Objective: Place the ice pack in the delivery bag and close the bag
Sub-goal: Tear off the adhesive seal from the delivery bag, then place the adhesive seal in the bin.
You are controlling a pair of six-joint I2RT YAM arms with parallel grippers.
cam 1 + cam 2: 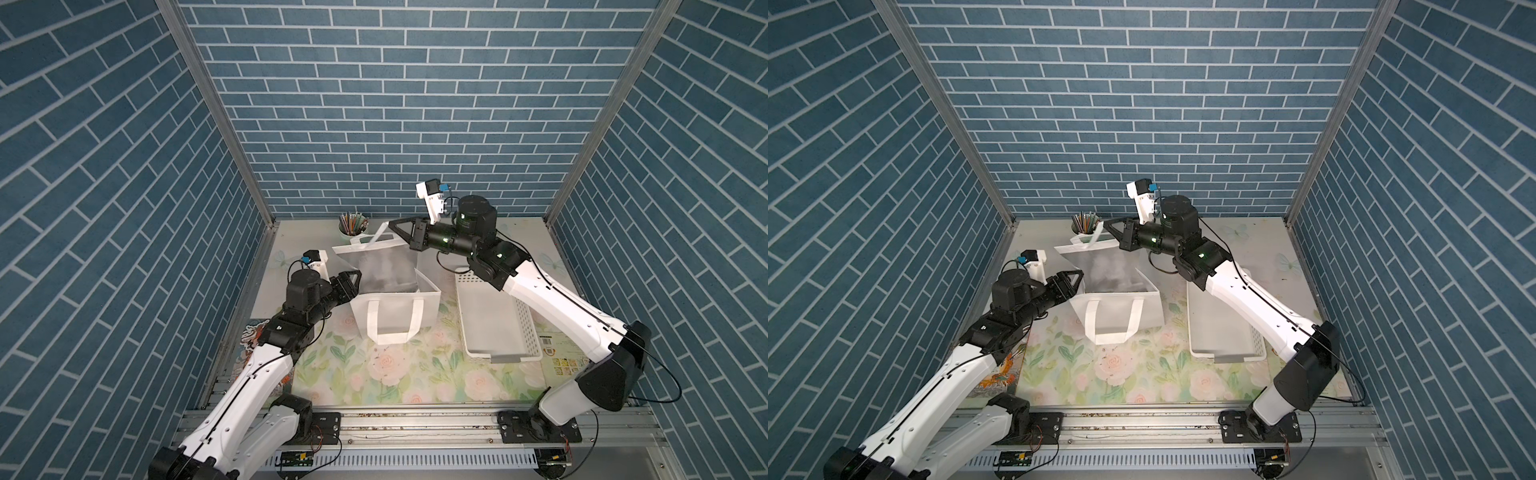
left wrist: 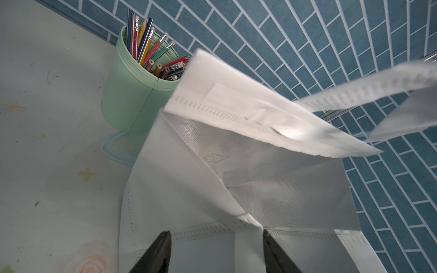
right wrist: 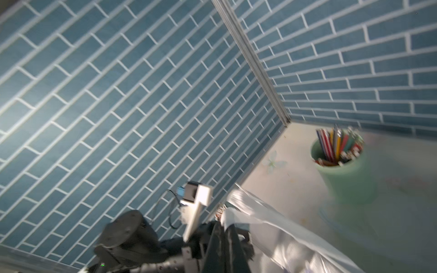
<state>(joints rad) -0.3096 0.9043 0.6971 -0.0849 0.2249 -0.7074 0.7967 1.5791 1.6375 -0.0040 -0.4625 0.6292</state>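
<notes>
The delivery bag (image 1: 395, 309) (image 1: 1119, 309) stands open on the floral mat, its silver lining showing. My right gripper (image 1: 392, 224) (image 1: 1106, 224) (image 3: 223, 225) is shut on the ice pack and holds it lifted over the bag's far side. At the bag's left side my left gripper (image 1: 353, 276) (image 1: 1077, 276) (image 2: 215, 234) is open, and the folded left rim of the bag (image 2: 189, 189) lies between its fingers. The inside of the bag is shadowed, and I cannot make out anything in it.
A green cup of pencils (image 1: 352, 232) (image 1: 1086, 226) (image 2: 132, 99) (image 3: 343, 172) stands just behind the bag by the back wall. To the bag's right, a white perforated basket (image 1: 528, 328) (image 1: 1258, 345) lies under my right arm. Blue brick walls close in three sides.
</notes>
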